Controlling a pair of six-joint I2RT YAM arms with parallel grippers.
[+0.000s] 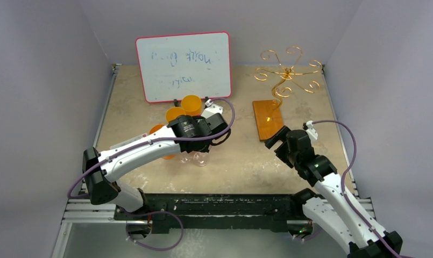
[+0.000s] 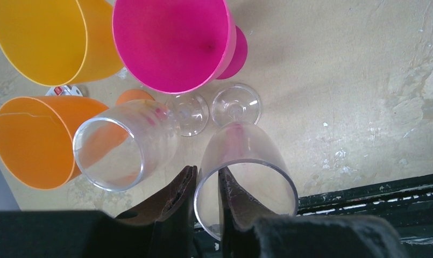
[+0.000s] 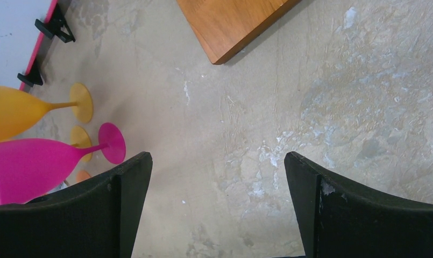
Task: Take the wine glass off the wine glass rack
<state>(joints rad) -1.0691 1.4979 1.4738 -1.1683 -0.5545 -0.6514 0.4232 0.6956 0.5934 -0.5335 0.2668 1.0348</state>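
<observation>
- Near the table's [image 1: 241, 161] centre, the left gripper [image 2: 207, 173], jaws barely apart, straddles the rim of a clear stemmed wine glass [image 2: 241, 153] standing on the tabletop; grip unclear.
- The gold wire wine glass rack [image 1: 288, 72], on an orange-brown wooden base [image 1: 268, 119], stands at 1 o'clock.
- The right gripper [image 3: 217, 158] gapes wide, empty, at that base's 6 o'clock.

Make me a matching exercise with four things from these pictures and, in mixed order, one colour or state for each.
Things:
A. whiteboard
B. rack base
C. wine glass at the left tool
D. right tool

Descriptions:
1. clear
2. open
3. red frame
4. orange-brown wood

Pairs: A-3, B-4, C-1, D-2.
</observation>
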